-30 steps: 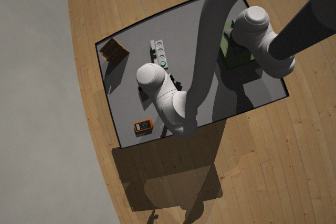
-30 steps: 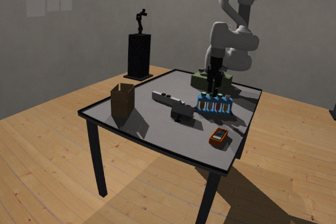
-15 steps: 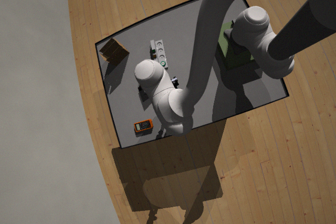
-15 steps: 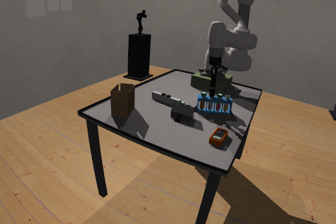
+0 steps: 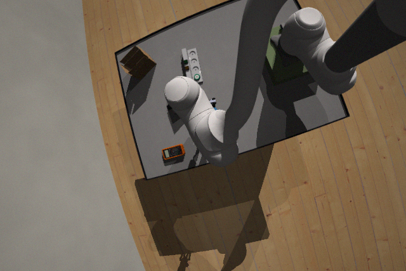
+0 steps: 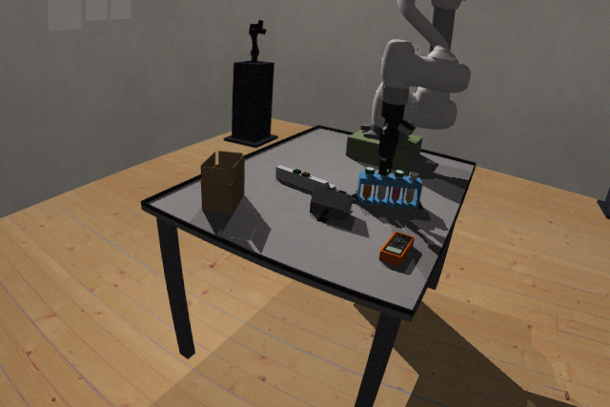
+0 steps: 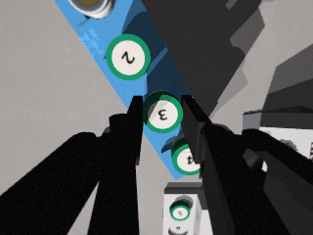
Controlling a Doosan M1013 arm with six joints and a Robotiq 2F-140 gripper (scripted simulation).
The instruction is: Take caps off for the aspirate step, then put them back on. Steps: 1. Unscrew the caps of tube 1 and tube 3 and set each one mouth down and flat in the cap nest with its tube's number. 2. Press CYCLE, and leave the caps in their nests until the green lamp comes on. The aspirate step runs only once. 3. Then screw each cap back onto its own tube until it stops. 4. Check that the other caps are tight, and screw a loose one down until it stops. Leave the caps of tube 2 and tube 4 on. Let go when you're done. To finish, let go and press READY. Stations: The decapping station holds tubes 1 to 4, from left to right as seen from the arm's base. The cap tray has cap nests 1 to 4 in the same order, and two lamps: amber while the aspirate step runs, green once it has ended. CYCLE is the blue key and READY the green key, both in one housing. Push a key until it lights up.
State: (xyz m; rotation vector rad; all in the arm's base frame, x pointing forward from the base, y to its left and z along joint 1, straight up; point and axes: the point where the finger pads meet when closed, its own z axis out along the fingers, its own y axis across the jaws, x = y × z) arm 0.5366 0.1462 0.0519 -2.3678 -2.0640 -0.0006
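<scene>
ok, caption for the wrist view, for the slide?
Gripper closed on cap 3 in the blue tube rack; cap 2 and cap 4 alongside.

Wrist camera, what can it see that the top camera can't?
Only the wrist view shows the numbers on cap 2, cap 3 and cap 4, with the gripper pinching cap 3. Only the top view shows the cardboard box and the orange meter. Both show the cap tray with one green cap in it.
</scene>
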